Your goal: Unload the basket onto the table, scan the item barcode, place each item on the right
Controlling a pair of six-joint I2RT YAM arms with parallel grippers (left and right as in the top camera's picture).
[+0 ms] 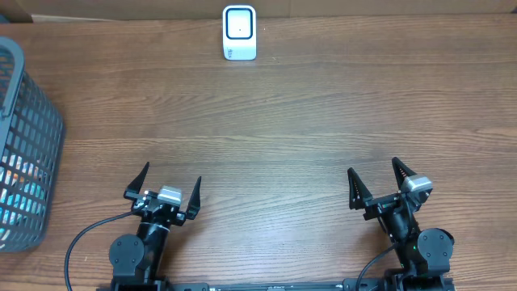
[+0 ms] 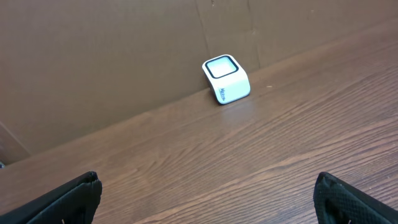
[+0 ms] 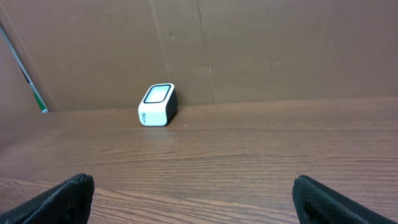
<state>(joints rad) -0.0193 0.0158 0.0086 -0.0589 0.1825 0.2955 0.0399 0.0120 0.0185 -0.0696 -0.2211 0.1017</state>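
Fetching is the step in hand, by my reading, since nothing is lying in front of either gripper and nothing is being carried. Well above the bench [image 1: 266, 121], the left gripper [image 1: 171, 174] is hovering with its fingers spread wide and nothing between them. The right gripper [image 1: 373, 166] is doing the same, spread and empty, well apart from its partner.

Far ahead of both, the scanner [image 1: 240, 32] is sitting against the brown board [image 3: 249, 50] at the back. It is a small white block with a dark-framed window facing up, lying ahead and to the right of the left gripper, ahead and to the left of the right one.

Off to the left of the left gripper, the basket [image 1: 36, 133] is standing, and what I am taking for the item [image 1: 23, 198], something blue and orange, is showing through its grey mesh wall. Its shape and its barcode are too hidden to tell.

Going by this, the next move is calling for the left gripper, the nearer one, to be rising over the basket's rim and reaching down inside. Its fingers should be staying spread until they are around the item. Finding the barcode face is looking like the hard part, since that face then has to be turned toward the scanner's window.
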